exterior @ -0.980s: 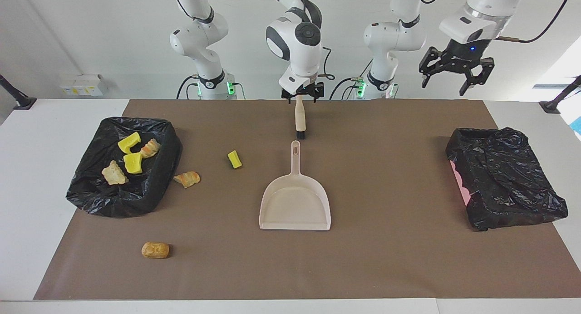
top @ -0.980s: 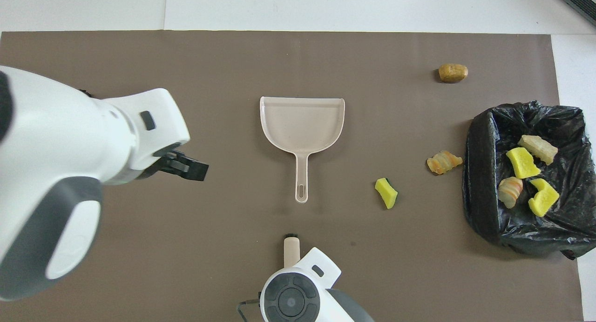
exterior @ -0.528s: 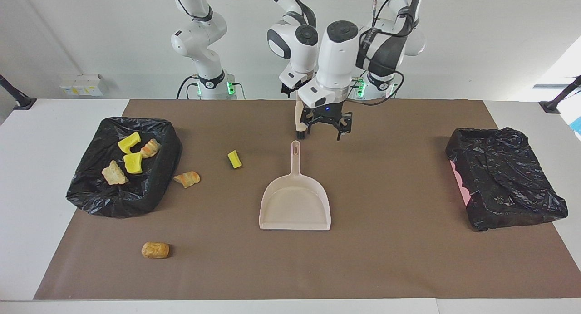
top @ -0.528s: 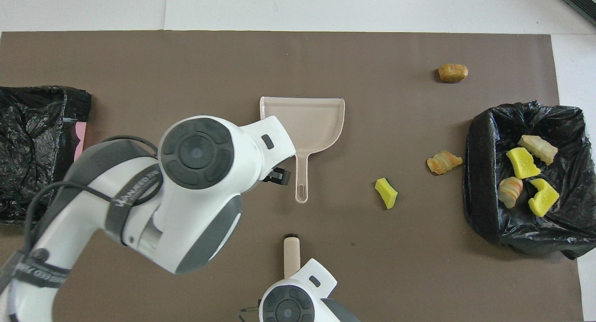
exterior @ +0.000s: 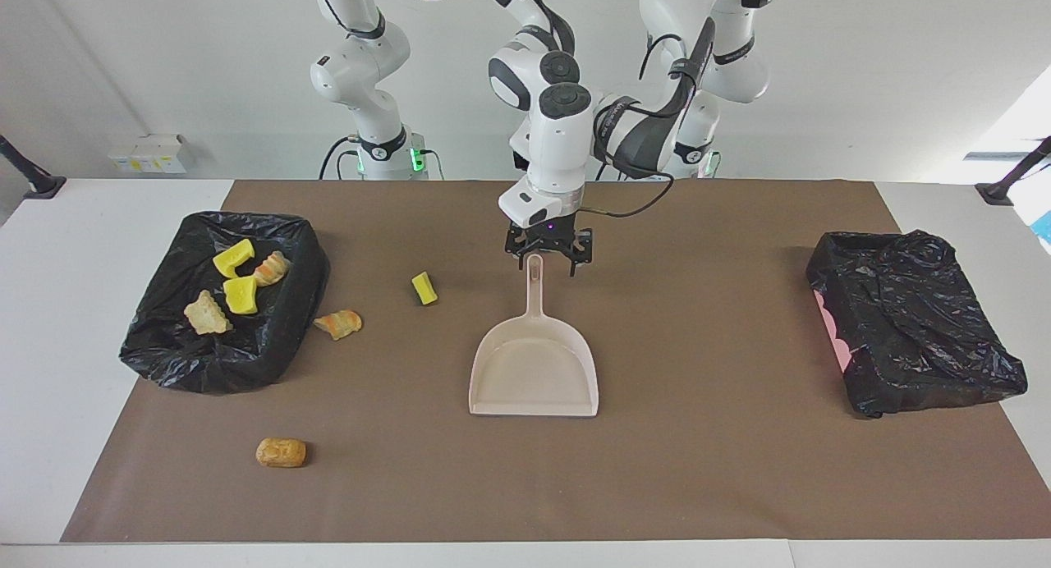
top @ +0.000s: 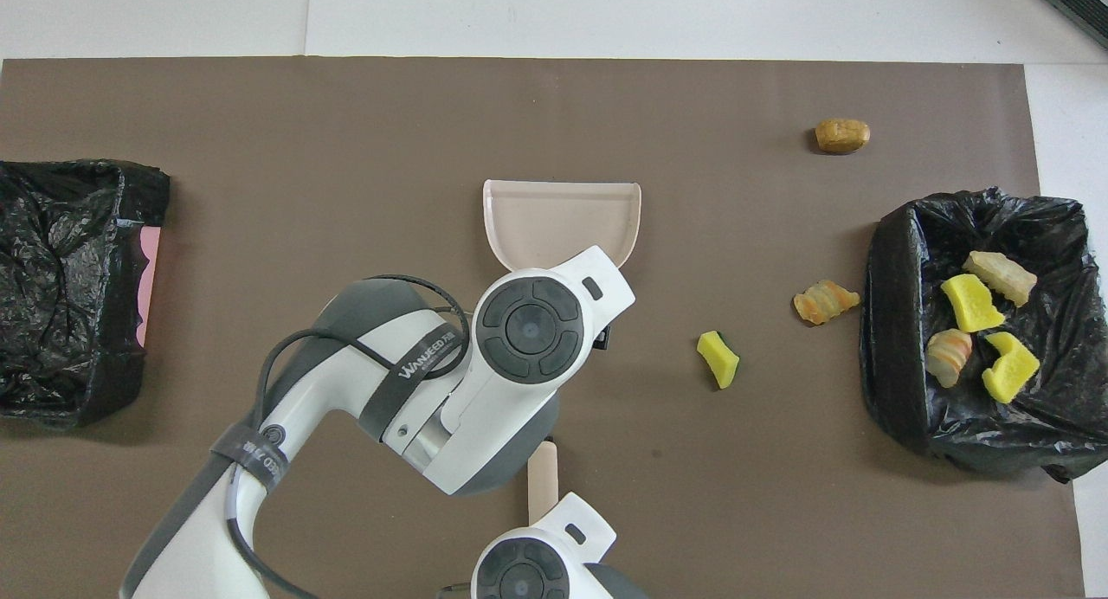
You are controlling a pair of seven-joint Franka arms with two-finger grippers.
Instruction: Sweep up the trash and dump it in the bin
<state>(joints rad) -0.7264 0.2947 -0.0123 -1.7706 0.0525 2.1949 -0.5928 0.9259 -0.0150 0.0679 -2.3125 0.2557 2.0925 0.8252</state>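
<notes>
Right, facing view: left gripper (exterior: 547, 266) is still well above the handle of the dustpan (exterior: 534, 371), jaws spread, not yet around it. The pan's long axis runs straight away from the robots, handle end nearest them, so the jaws' closing line crosses it squarely. Loose trash is the yellow chunk (exterior: 424, 288), orange lump (exterior: 338, 324) and tan lump (exterior: 281, 452), all on the desk toward the right arm's end, by the bin (exterior: 305, 252), which holds four more pieces. Overhead view: right gripper (top: 545, 538) sits at the brush (top: 543, 482); can't tell its state.

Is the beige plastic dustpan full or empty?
Empty: the beige plastic dustpan lies flat on the brown mat, and its scoop shows only bare plastic.
</notes>
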